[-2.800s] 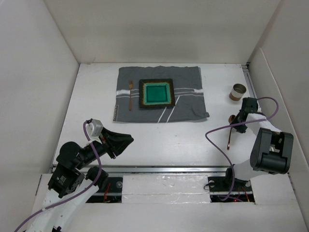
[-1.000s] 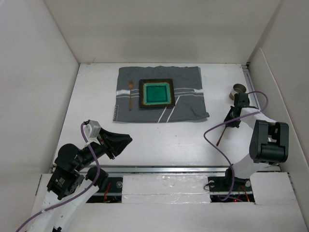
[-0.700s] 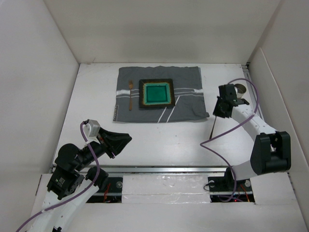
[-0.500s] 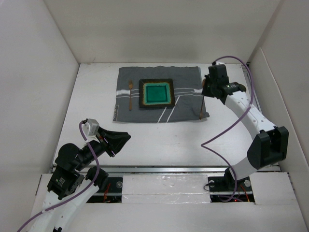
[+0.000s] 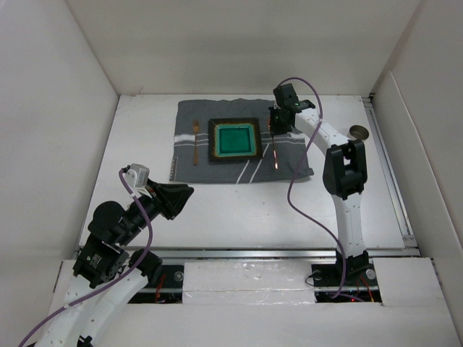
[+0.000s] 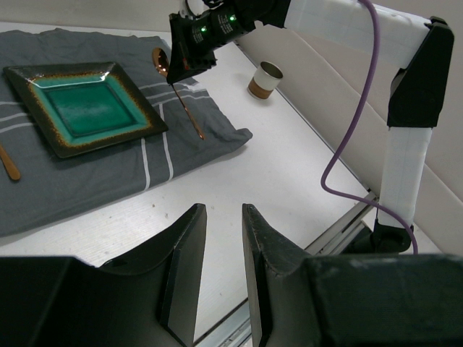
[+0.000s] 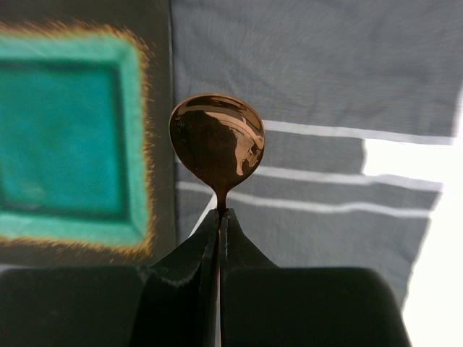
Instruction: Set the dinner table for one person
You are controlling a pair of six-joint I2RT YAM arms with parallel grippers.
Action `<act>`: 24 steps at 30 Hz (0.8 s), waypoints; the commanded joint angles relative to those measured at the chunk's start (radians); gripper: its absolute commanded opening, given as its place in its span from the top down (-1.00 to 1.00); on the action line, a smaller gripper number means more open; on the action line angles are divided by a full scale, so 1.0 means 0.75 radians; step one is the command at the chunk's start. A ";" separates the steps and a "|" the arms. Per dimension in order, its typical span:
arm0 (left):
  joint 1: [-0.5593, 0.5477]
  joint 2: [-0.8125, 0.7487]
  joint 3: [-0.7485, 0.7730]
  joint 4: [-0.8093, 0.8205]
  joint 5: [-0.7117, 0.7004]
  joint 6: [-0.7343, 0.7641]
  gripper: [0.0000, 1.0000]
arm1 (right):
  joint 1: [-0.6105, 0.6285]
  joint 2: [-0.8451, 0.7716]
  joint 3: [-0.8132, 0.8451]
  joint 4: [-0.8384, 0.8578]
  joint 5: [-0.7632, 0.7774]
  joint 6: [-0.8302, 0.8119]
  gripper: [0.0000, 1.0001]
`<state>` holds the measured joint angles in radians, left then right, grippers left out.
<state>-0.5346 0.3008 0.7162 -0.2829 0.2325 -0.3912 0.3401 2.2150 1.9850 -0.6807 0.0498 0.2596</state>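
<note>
A green square plate [image 5: 234, 139] sits on a grey striped cloth [image 5: 217, 172] at the far middle of the white dinner table [image 5: 246, 210]. A copper fork [image 5: 194, 144] lies on the cloth left of the plate. My right gripper [image 5: 278, 121] is shut on a copper spoon [image 5: 275, 155] and holds it over the cloth just right of the plate. In the right wrist view the spoon's bowl [image 7: 217, 141] sticks out past the shut gripper [image 7: 219, 213], beside the plate [image 7: 65, 137]. My left gripper [image 5: 189, 191] is open and empty near the front left, jaws parted [image 6: 223, 210].
A small tan cup [image 5: 357, 131] stands on the table at the far right, also in the left wrist view [image 6: 262, 79]. White walls close in the table on the left, back and right. The right arm's purple cable [image 5: 293, 188] hangs over the cloth's right edge.
My right gripper has carried the spoon from the right side of the table near the cup, up and left, to over the cloth beside the plate. The left arm has barely shifted.
</note>
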 commanded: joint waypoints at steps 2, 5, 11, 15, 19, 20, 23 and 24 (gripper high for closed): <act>0.007 0.051 0.019 0.107 -0.048 0.004 0.52 | -0.030 0.051 0.208 -0.047 -0.132 -0.029 1.00; 0.007 0.075 -0.032 0.126 -0.058 -0.006 0.52 | -0.030 0.114 0.241 -0.037 -0.130 -0.025 1.00; 0.007 0.104 -0.022 0.099 -0.101 0.016 0.51 | -0.067 0.147 0.219 0.028 -0.154 0.006 1.00; 0.019 0.114 -0.028 0.109 -0.071 0.018 0.51 | -0.067 0.194 0.253 0.020 -0.160 0.008 1.00; 0.019 0.127 -0.026 0.095 -0.081 0.021 0.51 | -0.067 0.243 0.284 0.020 -0.173 0.014 1.00; 0.019 0.123 -0.028 0.097 -0.083 0.021 0.51 | -0.067 0.245 0.276 0.026 -0.173 0.014 1.00; 0.019 0.123 -0.028 0.097 -0.103 0.018 0.51 | -0.067 0.250 0.264 0.051 -0.181 0.026 1.00; 0.019 0.125 -0.026 0.095 -0.103 0.018 0.51 | -0.067 0.264 0.270 0.047 -0.181 0.028 1.00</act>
<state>-0.5278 0.3862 0.6960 -0.2512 0.1688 -0.3901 0.2886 2.4157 2.1540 -0.6880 -0.0635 0.2680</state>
